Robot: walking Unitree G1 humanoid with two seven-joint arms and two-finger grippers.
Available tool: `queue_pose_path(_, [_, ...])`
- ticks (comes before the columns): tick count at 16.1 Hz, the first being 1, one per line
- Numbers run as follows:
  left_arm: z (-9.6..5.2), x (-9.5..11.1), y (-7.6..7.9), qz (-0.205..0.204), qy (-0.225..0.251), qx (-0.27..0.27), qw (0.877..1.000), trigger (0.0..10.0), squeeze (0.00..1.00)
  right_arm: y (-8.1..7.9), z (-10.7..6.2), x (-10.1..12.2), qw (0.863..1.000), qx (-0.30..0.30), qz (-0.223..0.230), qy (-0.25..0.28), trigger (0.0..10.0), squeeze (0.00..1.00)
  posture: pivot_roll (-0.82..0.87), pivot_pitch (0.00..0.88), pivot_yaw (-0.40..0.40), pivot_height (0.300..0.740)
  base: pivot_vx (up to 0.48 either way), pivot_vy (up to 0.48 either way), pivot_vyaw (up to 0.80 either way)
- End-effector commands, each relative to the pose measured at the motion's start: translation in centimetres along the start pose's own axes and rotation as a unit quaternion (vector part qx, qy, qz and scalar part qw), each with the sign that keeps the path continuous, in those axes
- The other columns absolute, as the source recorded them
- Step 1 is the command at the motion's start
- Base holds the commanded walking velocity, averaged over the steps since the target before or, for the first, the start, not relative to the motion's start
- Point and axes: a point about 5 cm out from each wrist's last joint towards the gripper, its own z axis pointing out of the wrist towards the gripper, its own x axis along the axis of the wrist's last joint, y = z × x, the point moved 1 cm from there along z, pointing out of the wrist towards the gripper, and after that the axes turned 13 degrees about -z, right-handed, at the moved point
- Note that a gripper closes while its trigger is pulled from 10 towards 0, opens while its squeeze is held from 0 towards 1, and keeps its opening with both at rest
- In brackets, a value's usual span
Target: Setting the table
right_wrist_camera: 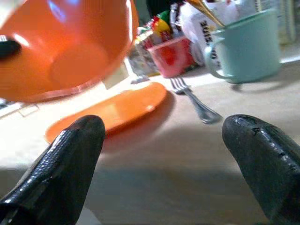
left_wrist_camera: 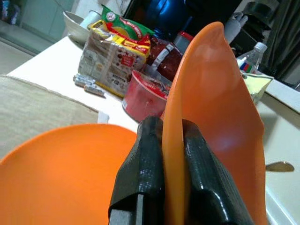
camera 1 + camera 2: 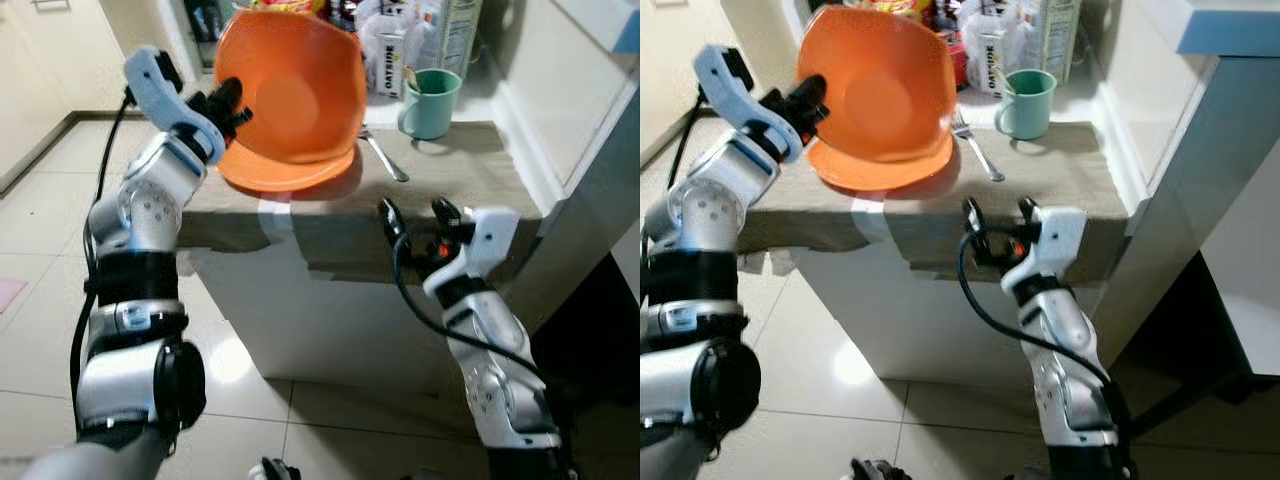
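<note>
**Left wrist view: bowl pinched by its rim, tipped above the plate**

From where I stand, the left gripper [image 2: 172, 154] has its two black fingers clamped on the rim of the orange bowl [image 3: 300, 90], one finger inside and one outside. The bowl hangs tilted on its side, its hollow facing the robot, just above the orange plate [image 3: 285, 172] that lies on the grey cloth of the table [image 3: 470, 180]. A fork [image 3: 385, 160] lies just beside the plate, and a green mug [image 3: 430, 102] stands beyond the fork, near the packets at the back.

The right gripper [image 3: 418, 218] hovers at the near edge of the table, fingers spread apart and holding nothing.

The step looks like setting the bowl onto the plate. To do it well, I'd say the wrist should turn the bowl level first, then bring it down over the middle of the plate and let go only once its base rests flat. A rim pinch is a thin hold; a quick move could let the bowl swing or slip, or knock the fork.
</note>
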Motion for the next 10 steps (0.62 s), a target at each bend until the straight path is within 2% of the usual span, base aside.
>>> queue_pose_path(1, [-0.5,0.6,0.9,0.004,0.012,-0.016,1.000,0.0,0.00,-0.2,0.2,0.4,1.000,0.008,0.020,0.005,10.0,0.00,-0.15,0.022,0.119,0.719,0.000,0.000,0.00])
queue_pose_path(3, [-1.6,0.1,0.9,0.014,0.008,-0.020,1.000,0.0,0.00,0.2,0.4,0.5,1.000,-0.001,0.027,0.006,10.0,0.00,-0.15,0.012,0.117,0.719,0.000,0.000,0.00])
queue_pose_path(5, [-2.4,-0.2,1.0,0.033,0.006,-0.029,0.999,0.0,0.00,0.5,0.4,0.5,1.000,-0.005,0.011,0.006,10.0,0.00,-0.15,0.007,0.117,0.719,0.000,0.000,0.00])
queue_pose_path(6, [-3.5,-0.1,1.1,0.060,0.013,-0.041,0.997,0.0,0.00,1.0,0.3,0.3,1.000,-0.015,-0.022,0.003,10.0,0.00,-0.14,0.000,0.116,0.719,0.000,0.000,0.00])
queue_pose_path(7, [-4.0,0.1,1.2,0.062,0.017,-0.044,0.997,0.0,0.00,1.2,0.3,0.2,0.999,-0.018,-0.036,0.003,10.0,0.00,-0.14,0.000,0.117,0.719,0.000,0.000,0.00])
queue_pose_path(8, [-5.2,0.9,1.1,0.073,0.033,-0.049,0.996,0.0,0.00,1.5,0.0,0.0,0.997,-0.021,-0.071,0.003,10.0,0.00,-0.14,0.000,0.120,0.719,0.000,0.000,0.00])
queue_pose_path(10, [-6.7,1.5,0.8,0.105,0.039,-0.045,0.993,0.0,0.00,1.6,-0.4,-0.3,0.994,-0.021,-0.104,0.002,10.0,0.00,-0.13,0.000,0.122,0.719,0.000,0.000,0.00])
